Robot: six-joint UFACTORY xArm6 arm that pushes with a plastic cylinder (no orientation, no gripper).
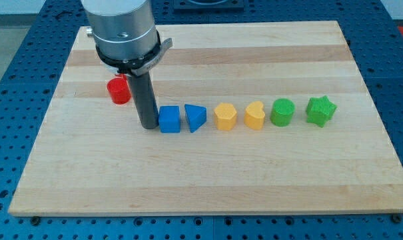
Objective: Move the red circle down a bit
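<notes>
Red circle (pixel 119 91) sits toward the counter's (pixel 208 180) upper left, just left of the rod. The rod's tip (pixel 148 126) rests just left of the blue cube (pixel 169 120), below-right of the red circle. No fingers here, only a rod. Row continues rightward: blue triangle (pixel 195 118).

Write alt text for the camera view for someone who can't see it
My tip rests on a wooden board, just left of a blue cube and below-right of the red circle. Rightward from the cube runs a row: blue triangle, yellow hexagon, yellow heart, green circle, green star.
</notes>
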